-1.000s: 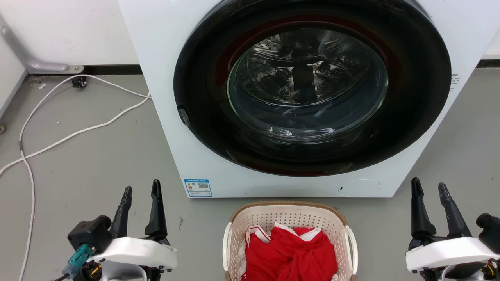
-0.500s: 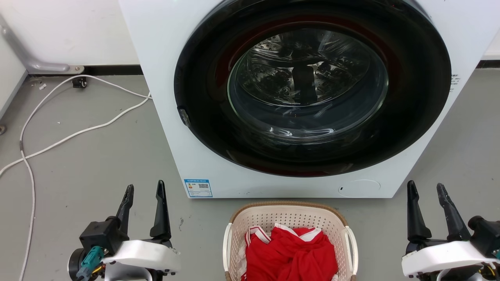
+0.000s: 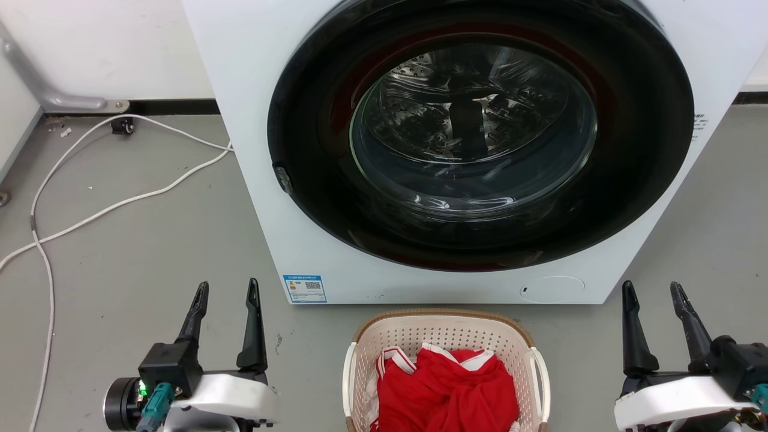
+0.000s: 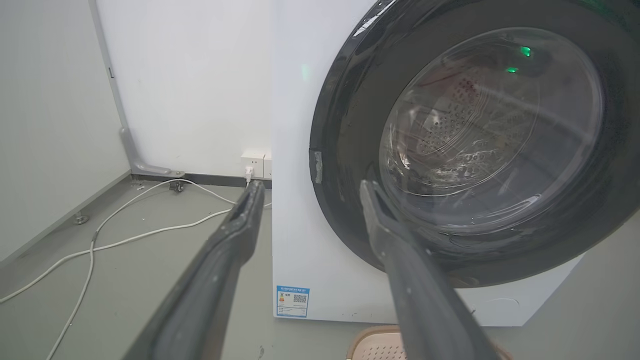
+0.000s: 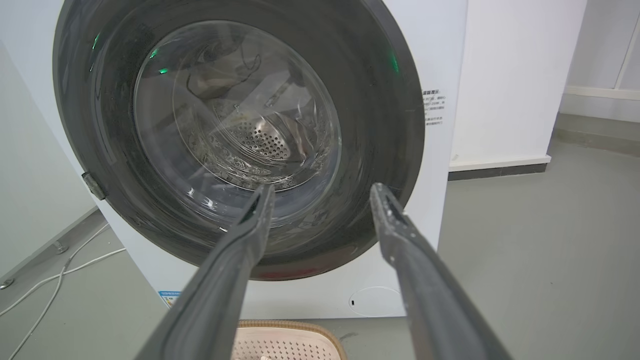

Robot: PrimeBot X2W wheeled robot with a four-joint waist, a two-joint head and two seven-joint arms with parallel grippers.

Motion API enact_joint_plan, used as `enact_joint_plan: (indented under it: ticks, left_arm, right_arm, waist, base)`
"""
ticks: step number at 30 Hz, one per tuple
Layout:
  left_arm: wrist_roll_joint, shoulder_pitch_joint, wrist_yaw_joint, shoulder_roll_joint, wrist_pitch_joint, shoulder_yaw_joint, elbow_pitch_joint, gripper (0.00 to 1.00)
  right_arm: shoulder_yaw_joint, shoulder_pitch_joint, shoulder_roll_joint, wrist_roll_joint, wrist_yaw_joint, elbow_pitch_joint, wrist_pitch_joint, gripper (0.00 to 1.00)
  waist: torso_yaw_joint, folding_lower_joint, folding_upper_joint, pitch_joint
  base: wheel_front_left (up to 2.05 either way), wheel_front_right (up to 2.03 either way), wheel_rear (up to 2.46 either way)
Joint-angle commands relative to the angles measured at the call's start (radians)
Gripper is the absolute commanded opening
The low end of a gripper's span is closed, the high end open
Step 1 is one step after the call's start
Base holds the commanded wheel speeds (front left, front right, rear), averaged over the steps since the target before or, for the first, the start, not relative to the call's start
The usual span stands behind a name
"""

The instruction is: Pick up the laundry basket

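- As the two-armed robot faces a white front-loading washing machine (image 3: 252, 150), the cream-white perforated plastic laundry basket (image 3: 444, 332), rounded-rectangular with a brown woven-look rim, sits on the grey floor (image 3: 150, 252) just in front of the machine's base, between the arms.
- Crumpled red cloth with white trim (image 3: 447, 384) fills much of the basket.
- Left hand (image 3: 228, 287) hovers to the basket's left and right hand (image 3: 652, 286) to its right, each with fingers spread and holding nothing, both well apart from it.
- Perforated plastic walls look stiff yet light, and the soft load likely adds little weight; the smooth plastic may slip.
- White left side handle (image 3: 347, 378) and white right side handle (image 3: 542, 375) look the natural holds, one hand to each, lifted level.
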State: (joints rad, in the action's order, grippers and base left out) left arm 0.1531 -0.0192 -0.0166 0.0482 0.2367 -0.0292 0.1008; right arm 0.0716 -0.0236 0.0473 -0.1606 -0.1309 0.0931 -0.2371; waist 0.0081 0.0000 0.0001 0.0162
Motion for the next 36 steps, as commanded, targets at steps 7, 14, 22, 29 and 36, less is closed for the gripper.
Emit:
enact_joint_plan:
  ticks: [7,14,22,29,36]
  left_arm:
    - [-0.056,0.014,0.008,0.003,0.018,-0.004,-0.003,1.0]
    - [-0.101,0.019,0.01,0.003,0.03,-0.006,-0.006,1.0]
    - [-0.092,0.016,0.011,0.003,0.029,-0.004,0.002,1.0]
    - [-0.093,0.02,0.012,0.003,0.029,-0.004,0.004,1.0]
    - [-0.089,0.023,0.008,0.003,0.029,-0.003,0.008,1.0]
  right_arm:
    - [-0.002,-0.011,0.005,0.057,0.0,-0.013,-0.018,1.0]
    - [-0.004,-0.016,0.005,0.102,0.0,-0.014,-0.029,1.0]
    - [0.002,-0.016,0.005,0.091,0.0,-0.006,-0.028,1.0]
    - [0.0,-0.013,0.005,0.086,0.0,-0.001,-0.028,1.0]
    - [-0.005,-0.014,0.005,0.084,0.0,0.003,-0.028,1.0]
  waist:
    - [0.001,0.0,-0.0001,0.001]
    - [0.001,0.0,-0.0001,0.001]
    - [0.006,0.0,-0.0001,-0.001]
    - [0.007,0.0,-0.0001,-0.002]
    - [0.005,0.0,-0.0001,-0.003]
  base:
    - [0.0,0.0,0.0]
    - [0.0,0.0,0.0]
    - [0.0,0.0,0.0]
    - [0.0,0.0,0.0]
    - [0.0,0.0,0.0]
